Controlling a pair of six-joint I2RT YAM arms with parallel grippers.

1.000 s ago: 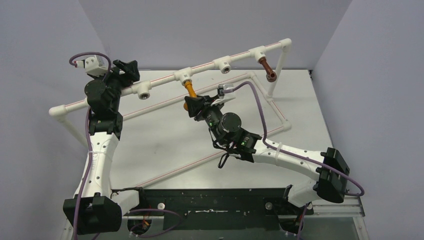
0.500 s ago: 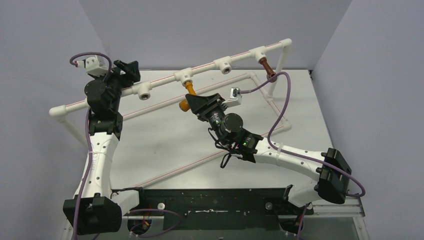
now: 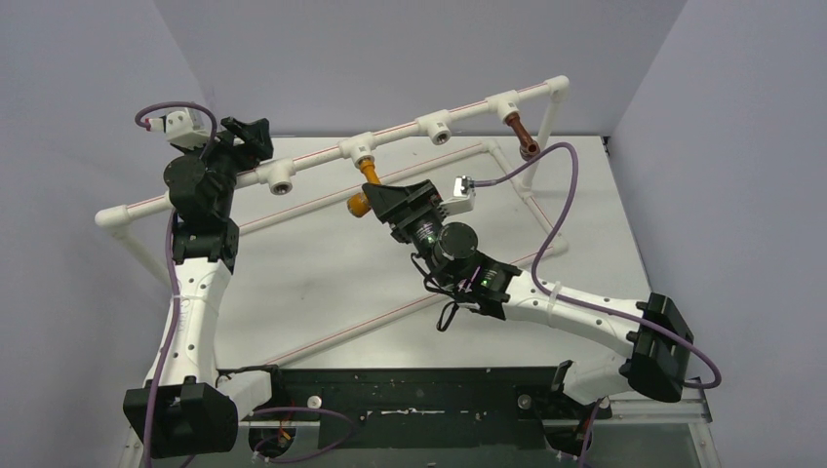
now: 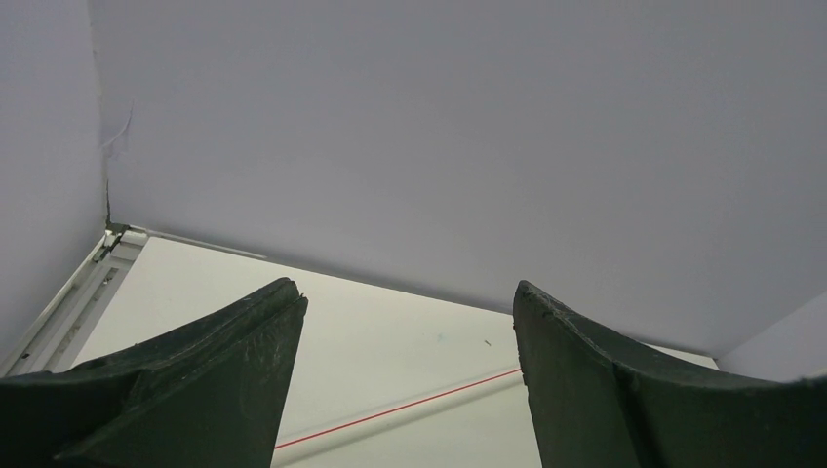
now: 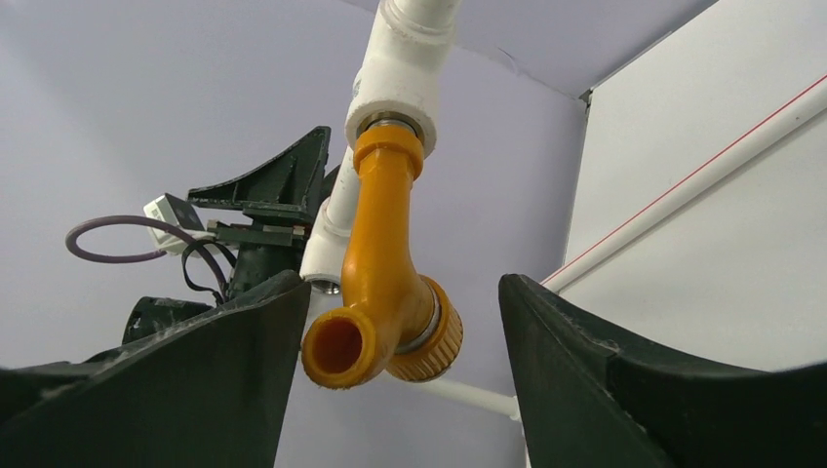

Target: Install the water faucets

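The orange-yellow water faucet (image 3: 367,183) hangs from a white tee socket (image 3: 361,150) on the pipe frame's upper rail, its spout end low. In the right wrist view the orange faucet (image 5: 382,255) sits screwed into the tee (image 5: 402,78). My right gripper (image 5: 400,285) is open around its lower end, with a gap on both sides. From above, the right gripper (image 3: 378,202) is just right of the spout. The reddish-brown faucet (image 3: 521,134) hangs from the tee further right. My left gripper (image 4: 405,292) is open and holds nothing, up by the rail's left part (image 3: 249,136).
The white pipe frame (image 3: 312,166) with red stripes spans the table's back; two tee sockets (image 3: 281,180) (image 3: 439,127) show bare openings. A lower pipe (image 3: 390,312) runs diagonally across the table. The right arm's purple cable (image 3: 551,195) loops near the brown faucet.
My right gripper, shut on the orange faucet a second ago, turned with it and has now opened off it. Its cable swung right. The left arm has not moved.
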